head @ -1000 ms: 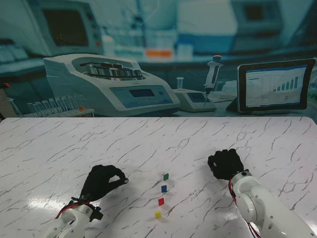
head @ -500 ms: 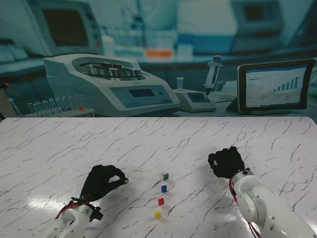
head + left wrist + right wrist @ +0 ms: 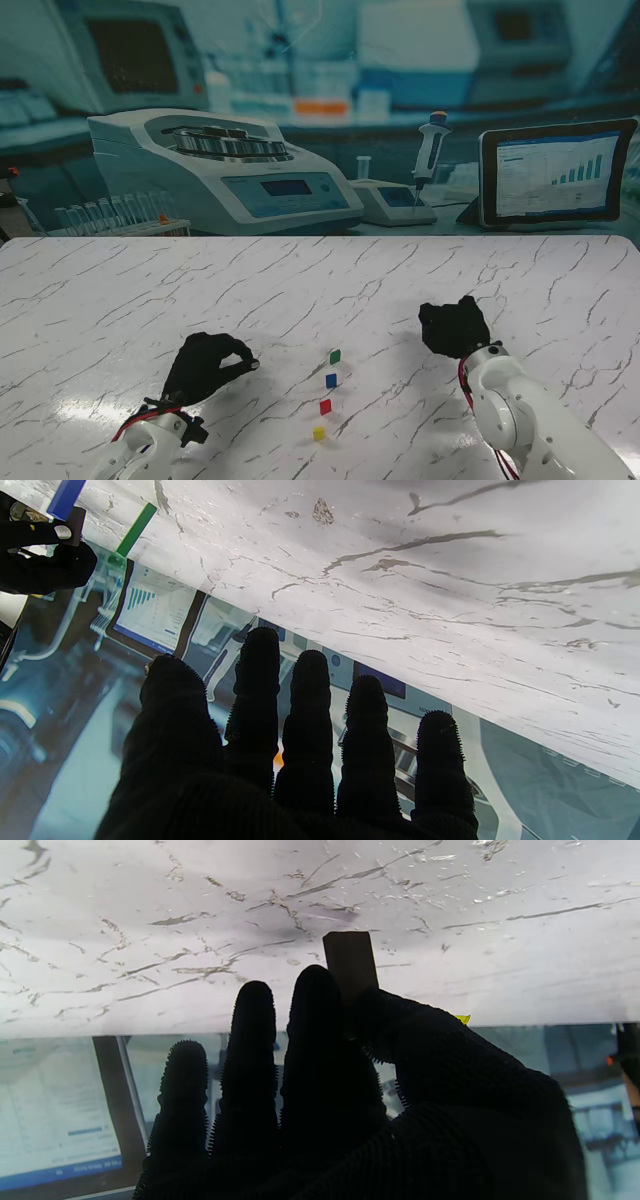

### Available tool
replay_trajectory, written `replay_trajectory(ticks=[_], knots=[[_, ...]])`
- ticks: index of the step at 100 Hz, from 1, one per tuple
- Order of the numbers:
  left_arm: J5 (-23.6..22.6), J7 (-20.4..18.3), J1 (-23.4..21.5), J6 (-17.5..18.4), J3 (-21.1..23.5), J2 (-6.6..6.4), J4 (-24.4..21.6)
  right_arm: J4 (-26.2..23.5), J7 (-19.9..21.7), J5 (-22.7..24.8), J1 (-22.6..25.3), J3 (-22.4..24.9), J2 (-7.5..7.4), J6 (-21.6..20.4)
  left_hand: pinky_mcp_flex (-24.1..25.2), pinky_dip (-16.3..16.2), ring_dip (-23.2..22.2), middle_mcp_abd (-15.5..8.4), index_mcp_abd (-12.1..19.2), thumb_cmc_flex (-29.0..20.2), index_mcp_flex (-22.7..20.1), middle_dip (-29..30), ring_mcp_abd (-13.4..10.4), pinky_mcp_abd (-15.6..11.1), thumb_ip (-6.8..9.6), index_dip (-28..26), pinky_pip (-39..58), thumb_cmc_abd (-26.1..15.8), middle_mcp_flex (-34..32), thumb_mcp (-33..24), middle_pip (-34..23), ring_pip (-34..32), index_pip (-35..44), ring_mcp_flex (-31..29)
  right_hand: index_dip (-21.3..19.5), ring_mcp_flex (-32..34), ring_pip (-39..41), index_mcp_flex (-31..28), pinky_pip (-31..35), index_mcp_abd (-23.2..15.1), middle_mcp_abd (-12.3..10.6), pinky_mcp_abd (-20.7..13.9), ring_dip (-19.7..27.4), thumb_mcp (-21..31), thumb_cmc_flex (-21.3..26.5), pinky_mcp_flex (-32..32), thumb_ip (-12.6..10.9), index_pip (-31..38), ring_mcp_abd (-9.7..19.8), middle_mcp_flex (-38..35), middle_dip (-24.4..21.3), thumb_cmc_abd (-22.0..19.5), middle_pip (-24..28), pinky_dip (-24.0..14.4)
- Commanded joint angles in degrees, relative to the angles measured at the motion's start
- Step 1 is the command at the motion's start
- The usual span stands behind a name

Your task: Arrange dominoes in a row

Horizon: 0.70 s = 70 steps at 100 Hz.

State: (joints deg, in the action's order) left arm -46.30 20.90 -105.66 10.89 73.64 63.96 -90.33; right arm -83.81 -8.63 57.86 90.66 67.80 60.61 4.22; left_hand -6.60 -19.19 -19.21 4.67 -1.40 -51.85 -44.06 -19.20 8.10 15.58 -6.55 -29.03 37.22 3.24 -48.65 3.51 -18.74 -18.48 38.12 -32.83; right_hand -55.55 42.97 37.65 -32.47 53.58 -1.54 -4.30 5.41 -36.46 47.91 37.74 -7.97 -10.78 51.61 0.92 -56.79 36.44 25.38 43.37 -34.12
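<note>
Nearest me on the marble table (image 3: 120,290), four small dominoes stand in a line running away: yellow (image 3: 319,433), red (image 3: 325,406), blue (image 3: 331,380), green (image 3: 335,355). Left of them rests the left hand (image 3: 205,367), empty with fingers loosely curled. Farther off to the right, the right hand (image 3: 455,328) pinches a dark domino (image 3: 349,962) between thumb and fingers, probably the row's next piece.

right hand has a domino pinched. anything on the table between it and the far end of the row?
Nothing visible. The right hand holds a dark domino; bare marble table lies between it and the green domino ending the row. The left hand sits on the other side.
</note>
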Motion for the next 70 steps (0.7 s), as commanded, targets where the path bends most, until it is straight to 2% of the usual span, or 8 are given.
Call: replay_trajectory(ticks=[1,14,40,70], knots=[[0.2,-0.5,-0.2,1.4,-0.1,0.37,0.1,0.2,-0.2,0.6,0.3,-0.4,0.59,-0.3,0.4,-1.2,-0.6,-1.2,1.2,0.2,-0.8,-0.8,-1.9,0.6,0.37,0.4,2.1,-1.2,-1.7,0.3,-0.8,-1.1,0.9,-0.8,-1.8,1.2,-0.7,1.5,1.3,1.3,-1.8,-0.8,0.9,0.1,-0.3,0.2,-3.0,2.8,1.3,-1.6,-1.0,-2.1,0.0,0.6],[0.2,-0.5,-0.2,1.5,-0.1,0.37,0.1,0.4,-0.7,0.9,0.0,-0.8,0.59,-0.3,0.4,-1.2,-0.6,-1.3,1.2,0.2,-0.8,-0.8,-2.0,0.7,0.37,0.4,2.1,-1.3,-1.6,0.3,-0.8,-1.2,0.9,-0.8,-1.4,0.3,0.2,1.7,1.4,1.6,-1.5,-0.6,0.4,0.1,-0.6,0.3,-3.3,3.2,1.5,-0.8,-1.2,-2.1,2.2,0.6],[-0.2,-0.3,-0.4,1.7,0.0,0.33,0.0,-1.0,-0.4,1.3,-0.7,-2.0,0.65,0.5,0.6,-1.1,-0.5,-1.4,1.2,0.3,-0.5,-0.7,-1.8,0.8,0.36,0.6,1.8,-1.0,-1.3,0.4,-0.6,-0.9,0.6,-0.4,-1.0,-0.4,0.7,1.9,1.5,1.6,-1.4,-0.2,0.2,0.1,-0.5,0.0,-3.4,3.4,1.5,-0.2,-1.2,-2.1,3.1,0.5],[-0.4,-0.4,-0.8,1.9,0.3,0.29,-0.4,-1.7,-0.6,0.4,-3.1,-6.1,1.10,2.5,0.7,-1.0,-0.4,-1.5,1.3,0.4,-0.5,-0.6,-1.8,0.9,0.33,0.6,1.6,-0.7,-1.4,0.3,-0.4,-0.7,0.4,-0.4,-0.9,-0.7,0.5,2.3,1.4,1.3,-1.5,0.0,0.3,0.1,-0.4,-0.2,-3.3,3.6,1.7,0.2,-1.5,-2.2,3.1,0.5]])
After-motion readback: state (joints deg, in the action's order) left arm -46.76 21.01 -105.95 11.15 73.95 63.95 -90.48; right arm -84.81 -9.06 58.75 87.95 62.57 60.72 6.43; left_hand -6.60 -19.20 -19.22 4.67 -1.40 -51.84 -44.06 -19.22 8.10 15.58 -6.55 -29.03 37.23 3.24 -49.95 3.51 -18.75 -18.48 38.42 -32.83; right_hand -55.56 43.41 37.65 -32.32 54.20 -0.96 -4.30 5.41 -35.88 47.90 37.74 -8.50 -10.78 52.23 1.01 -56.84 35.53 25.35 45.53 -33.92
